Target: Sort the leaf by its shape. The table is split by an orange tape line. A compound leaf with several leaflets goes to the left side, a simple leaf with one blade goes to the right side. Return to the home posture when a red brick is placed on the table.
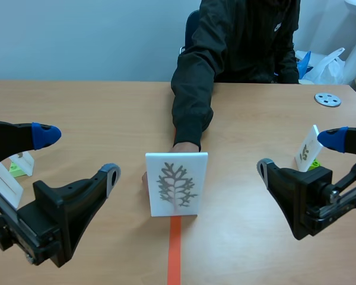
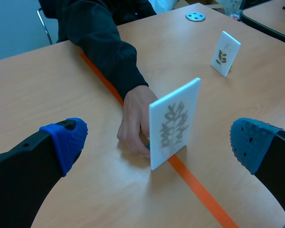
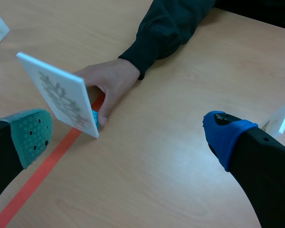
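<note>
Left gripper (image 1: pixel 78 155) and right gripper (image 1: pixel 298 153) are hanging open, flanking the card (image 1: pixel 176 184) standing upright at lower centre, roughly equally near both.

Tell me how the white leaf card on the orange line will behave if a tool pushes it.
The leaf card looks like a thin flat slab with straight edges, so it is probably stiff and light. It stands upright over a narrow base, with a person's hand behind it, so a push on its face would likely tip it.
</note>
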### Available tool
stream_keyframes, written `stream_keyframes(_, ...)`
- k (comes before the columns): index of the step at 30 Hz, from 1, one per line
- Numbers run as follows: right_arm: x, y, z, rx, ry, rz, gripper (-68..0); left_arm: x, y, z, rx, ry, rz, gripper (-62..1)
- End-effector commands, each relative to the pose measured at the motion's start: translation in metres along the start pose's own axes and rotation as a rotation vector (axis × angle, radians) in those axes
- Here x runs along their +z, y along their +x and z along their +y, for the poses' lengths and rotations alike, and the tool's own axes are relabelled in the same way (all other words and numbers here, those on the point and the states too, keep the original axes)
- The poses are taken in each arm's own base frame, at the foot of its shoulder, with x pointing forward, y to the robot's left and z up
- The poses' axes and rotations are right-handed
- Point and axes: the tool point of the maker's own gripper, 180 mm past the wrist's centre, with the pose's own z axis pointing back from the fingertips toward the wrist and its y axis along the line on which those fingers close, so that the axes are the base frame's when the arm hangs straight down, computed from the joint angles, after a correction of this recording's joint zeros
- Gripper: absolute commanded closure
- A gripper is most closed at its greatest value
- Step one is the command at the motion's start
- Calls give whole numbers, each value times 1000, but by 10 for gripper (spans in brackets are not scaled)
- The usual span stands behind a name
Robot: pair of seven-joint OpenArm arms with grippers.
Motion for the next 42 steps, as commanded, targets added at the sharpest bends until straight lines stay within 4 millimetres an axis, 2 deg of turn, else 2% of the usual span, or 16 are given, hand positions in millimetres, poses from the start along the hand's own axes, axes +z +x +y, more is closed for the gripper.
stream_keyframes(1, 0, 8, -4, 11, -4, -29, -679, 0, 2, -1, 4, -9, -11, -623)
stream_keyframes(18, 0, 7, -3, 16, -1, -22, -679, 1, 1, -2, -12, -20, -2, -623)
stream_keyframes(25, -3, -2, -3, 12, 21, -4, -679, 1, 2, -2, -11, -20, -2, -623)
stream_keyframes(34, -34, -23, 6, -8, 120, 16, -679, 1, 2, -2, -11, -20, -3, -623)
stream_keyframes(42, -66, -41, 38, 43, 269, 33, -679, 1, 2, -2, -11, -20, -2, -623)
